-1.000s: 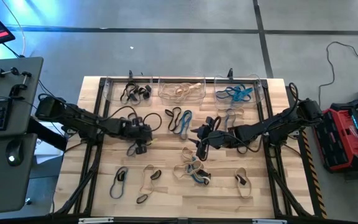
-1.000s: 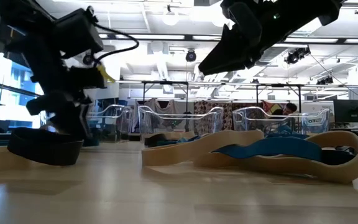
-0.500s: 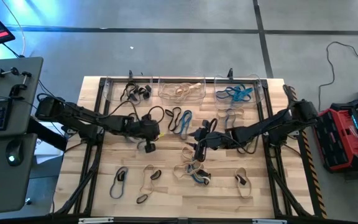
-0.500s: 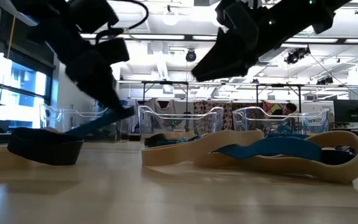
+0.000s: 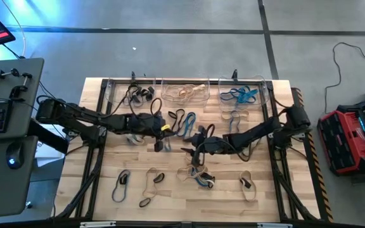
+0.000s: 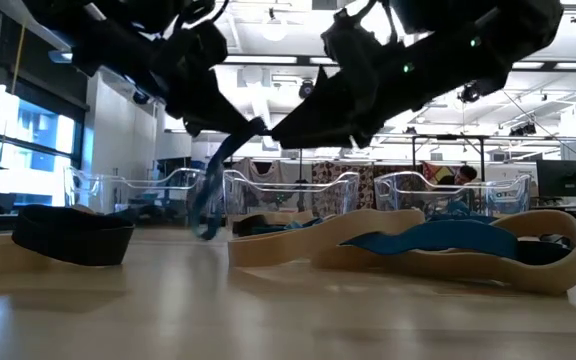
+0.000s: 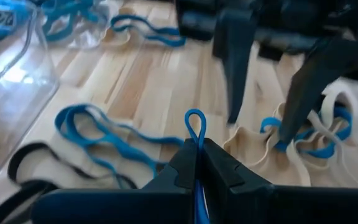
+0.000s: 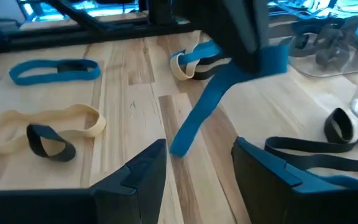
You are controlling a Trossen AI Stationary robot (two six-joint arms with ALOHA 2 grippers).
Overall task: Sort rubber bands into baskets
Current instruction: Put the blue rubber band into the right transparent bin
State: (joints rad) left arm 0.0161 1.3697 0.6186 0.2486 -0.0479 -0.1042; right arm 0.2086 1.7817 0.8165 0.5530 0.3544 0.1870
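High view, left pincer (image 5: 159, 143): near mid-bench, closed on a blue rubber band (image 5: 158, 145) that hangs from it, just beside the loose blue and black bands (image 5: 182, 122).
High view, right pincer (image 5: 189, 150): just across from the left one, fingers apart, holding nothing, above the tan and blue pile (image 5: 198, 175).
High view, baskets: three clear bins in a row at the far edge of the bench (image 5: 97, 183); black-band basket (image 5: 132, 92) at the left, tan-band basket (image 5: 185, 91) in the middle, blue-band basket (image 5: 241, 94) at the right.
High view, key relation: the blue basket lies well away from the held band, towards the far edge and over to the right arm's side; the right arm is the nearer one to it, I judge, though the left holds the band.
Low view, held band (image 6: 211, 195): dangles with its long axis close to upright, lower end about at the bench surface; contact cannot be told.
Low view, pincers: left pincer (image 6: 250, 130) pinches the band's top; right pincer (image 6: 293, 128) is close beside it.
Left wrist view: left pincer (image 7: 197, 163) fingers are pressed together with a small blue loop (image 7: 196, 124) poking out between the tips.
Right wrist view: right pincer (image 8: 199, 155) fingers stand wide with bare bench between them; the held band (image 8: 210, 106) hangs slanted just ahead.
Judged step: carrying the blue band across to the right pincer to hand it over.
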